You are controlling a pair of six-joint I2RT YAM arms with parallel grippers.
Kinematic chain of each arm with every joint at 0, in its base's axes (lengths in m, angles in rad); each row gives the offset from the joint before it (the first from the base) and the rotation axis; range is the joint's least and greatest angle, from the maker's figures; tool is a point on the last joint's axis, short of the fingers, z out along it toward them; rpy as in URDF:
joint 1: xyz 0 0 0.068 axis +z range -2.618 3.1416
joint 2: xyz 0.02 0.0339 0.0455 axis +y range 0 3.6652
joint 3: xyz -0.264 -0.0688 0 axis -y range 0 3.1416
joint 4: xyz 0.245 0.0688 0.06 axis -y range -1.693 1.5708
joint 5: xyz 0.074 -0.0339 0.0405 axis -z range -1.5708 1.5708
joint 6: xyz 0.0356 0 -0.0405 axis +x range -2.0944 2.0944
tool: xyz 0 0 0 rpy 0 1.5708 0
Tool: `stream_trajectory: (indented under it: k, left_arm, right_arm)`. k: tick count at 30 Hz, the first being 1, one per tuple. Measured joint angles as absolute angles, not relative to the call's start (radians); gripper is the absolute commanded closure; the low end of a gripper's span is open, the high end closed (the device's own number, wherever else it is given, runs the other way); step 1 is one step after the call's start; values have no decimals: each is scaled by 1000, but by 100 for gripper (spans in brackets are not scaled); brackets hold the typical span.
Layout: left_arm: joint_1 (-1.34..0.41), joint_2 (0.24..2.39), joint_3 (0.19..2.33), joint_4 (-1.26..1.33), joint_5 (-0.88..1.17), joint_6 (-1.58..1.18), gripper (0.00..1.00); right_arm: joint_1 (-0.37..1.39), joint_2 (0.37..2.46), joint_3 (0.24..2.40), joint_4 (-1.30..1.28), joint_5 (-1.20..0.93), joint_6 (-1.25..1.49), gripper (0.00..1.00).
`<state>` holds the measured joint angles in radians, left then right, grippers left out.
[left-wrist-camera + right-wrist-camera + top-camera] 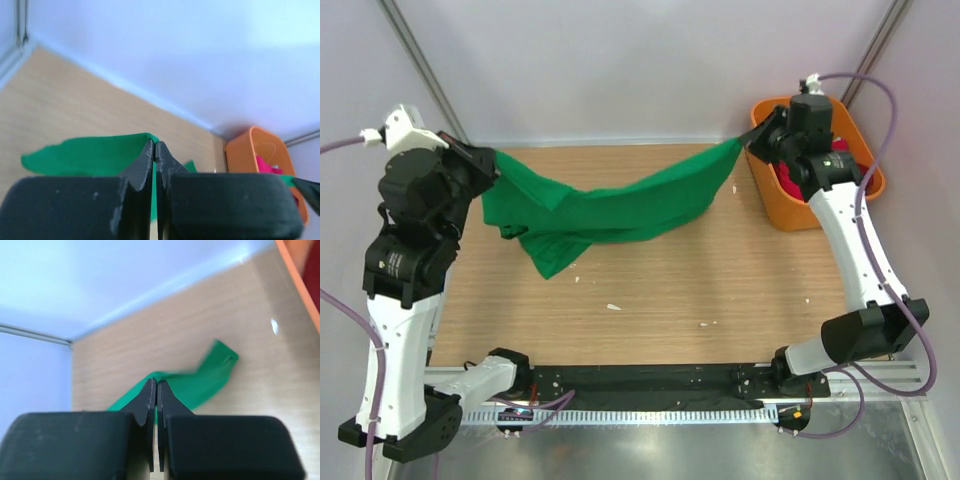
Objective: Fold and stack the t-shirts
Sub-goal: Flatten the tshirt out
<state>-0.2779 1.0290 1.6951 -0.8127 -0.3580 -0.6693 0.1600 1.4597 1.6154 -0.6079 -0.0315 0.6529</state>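
1. The wooden table (pixel 670 290) fills the middle of the overhead view, with both arms reaching over its far half, one on each side.
2. The green t-shirt (pixel 610 210) hangs stretched between the two arms across the far part of the table. Its left end is bunched and droops lowest, with a loose fold reaching down toward the table's middle. Its right end narrows to a taut corner rising toward the bin. Whether the sagging part rests on the wood I cannot tell from above.
3. The orange bin (pixel 785 208) stands at the far right corner of the table, partly covered by the right arm.
4. The red t-shirt (pixel 790 178) lies crumpled inside the bin, only a patch of it showing beside the arm.
5. The left gripper (pixel 492 165) is at the far left, its jaws pressed together on the shirt's left edge. In the left wrist view (pixel 155 146), a thin strip of green (pixel 85 157) runs between the closed fingers.
6. The right gripper (pixel 752 138) sits just beside the bin's near-left rim, pinching the shirt's right corner. In the right wrist view (pixel 155 385), its jaws are closed with green cloth (pixel 205 375) trailing out beyond the tips.
7. A few white specks (pixel 613 306) lie scattered on the bare wood nearer the arms' bases.
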Motion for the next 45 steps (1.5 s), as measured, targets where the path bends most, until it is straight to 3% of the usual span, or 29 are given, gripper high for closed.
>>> stream_trajectory:
  k: [6,20,27,32,35,41,45]
  left_arm:
    - [-278,1129,1934,-676,-346,-489,100]
    - [-279,947,2185,-528,-265,-384,100]
    - [-279,913,2193,-425,-226,-363,100]
    - [-279,935,1893,-267,-265,-304,100]
    - [-276,1054,1685,-146,-304,-250,100]
    - [-210,1536,1425,59,-286,-176,100]
    - [-145,1815,1360,132,-254,-189,100]
  right_arm:
    - [160,1425,1836,-639,-51,633,99]
    - [161,927,1816,-799,-168,640,99]
    - [161,860,1767,-735,-197,701,99]
    - [161,948,1539,-619,-179,733,99]
    - [161,1085,1404,-496,-164,731,99]
    - [162,1459,1201,-258,-97,683,99]
    - [160,1691,1219,-128,-64,646,99]
